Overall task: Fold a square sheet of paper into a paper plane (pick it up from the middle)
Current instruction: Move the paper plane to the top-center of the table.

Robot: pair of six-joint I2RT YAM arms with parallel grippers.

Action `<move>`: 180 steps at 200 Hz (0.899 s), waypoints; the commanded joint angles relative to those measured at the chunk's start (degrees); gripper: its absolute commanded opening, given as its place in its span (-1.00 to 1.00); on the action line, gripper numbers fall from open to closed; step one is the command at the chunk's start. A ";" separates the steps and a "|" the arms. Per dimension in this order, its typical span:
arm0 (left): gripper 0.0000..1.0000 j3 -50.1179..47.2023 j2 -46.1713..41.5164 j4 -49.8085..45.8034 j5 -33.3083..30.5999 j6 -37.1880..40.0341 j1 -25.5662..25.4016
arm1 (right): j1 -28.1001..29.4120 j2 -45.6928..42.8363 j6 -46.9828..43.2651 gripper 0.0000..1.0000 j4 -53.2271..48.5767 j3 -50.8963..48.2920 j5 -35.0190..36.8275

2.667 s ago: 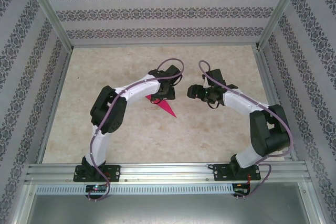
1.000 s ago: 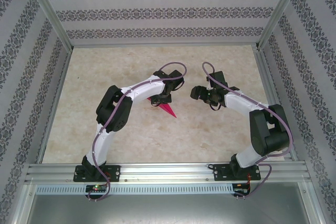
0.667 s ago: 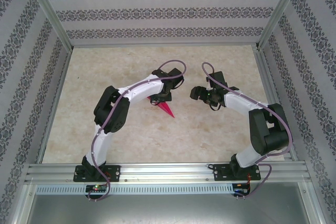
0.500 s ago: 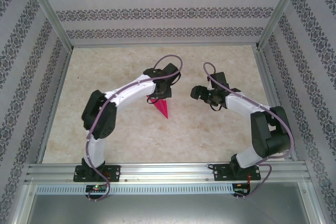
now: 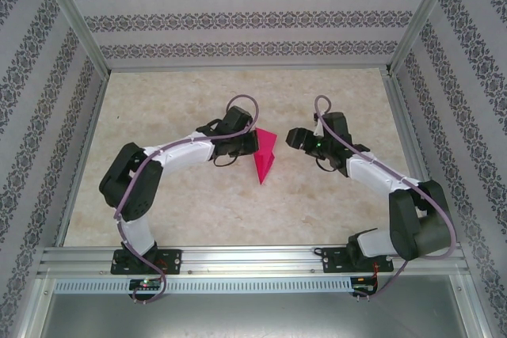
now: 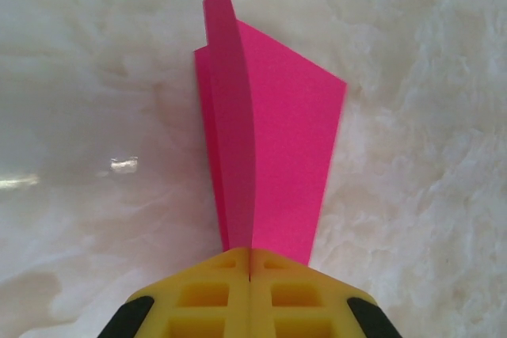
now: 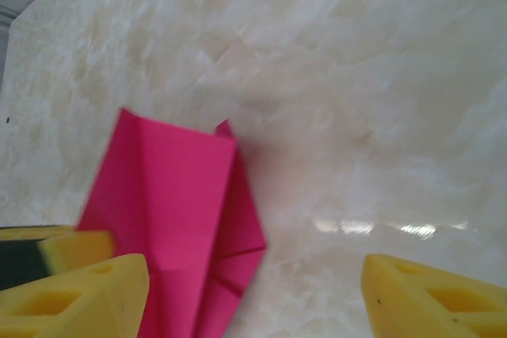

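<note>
The square sheet of paper is folded into a magenta-pink paper plane [image 5: 264,156], its pointed nose toward the near edge. My left gripper [image 5: 251,146] is shut on the plane's centre fold. In the left wrist view the yellow fingers [image 6: 214,298] meet with the paper plane [image 6: 273,156] pinched between them, one wing spread flat to the right and the fold standing on edge. My right gripper [image 5: 291,138] hovers open just right of the plane. In the right wrist view the paper plane [image 7: 170,211] lies beside the left finger of that gripper [image 7: 255,279], not between the fingers.
The marble-patterned table [image 5: 198,203] is boxed in by aluminium rails [image 5: 253,259] at the near edge and patterned walls on three sides. A tip of the left gripper's finger [image 7: 55,249] shows at the left edge of the right wrist view.
My left gripper has shut on the plane, and the arm has swung, its elbow dropping left, turning the plane so more of it shows. The right gripper rose and narrowed a little.
</note>
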 commanded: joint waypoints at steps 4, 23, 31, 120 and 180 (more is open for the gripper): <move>-0.96 -3.26 0.95 11.25 2.71 -3.90 0.99 | 4.40 0.39 1.99 0.26 1.76 0.11 -0.78; -0.97 -6.58 0.73 13.92 2.45 -5.40 1.55 | 8.34 2.81 2.46 0.13 1.07 1.49 0.63; -0.97 -7.83 0.63 14.99 2.69 -5.88 1.78 | 9.68 4.04 2.43 0.08 0.68 2.22 1.01; -1.00 -14.13 -0.53 19.20 2.15 -7.76 3.04 | 16.59 13.69 -1.46 -0.21 -6.57 10.29 3.47; -1.00 -14.11 -0.68 18.59 2.27 -7.41 3.26 | 17.47 17.40 -2.04 -0.20 -10.33 12.72 5.54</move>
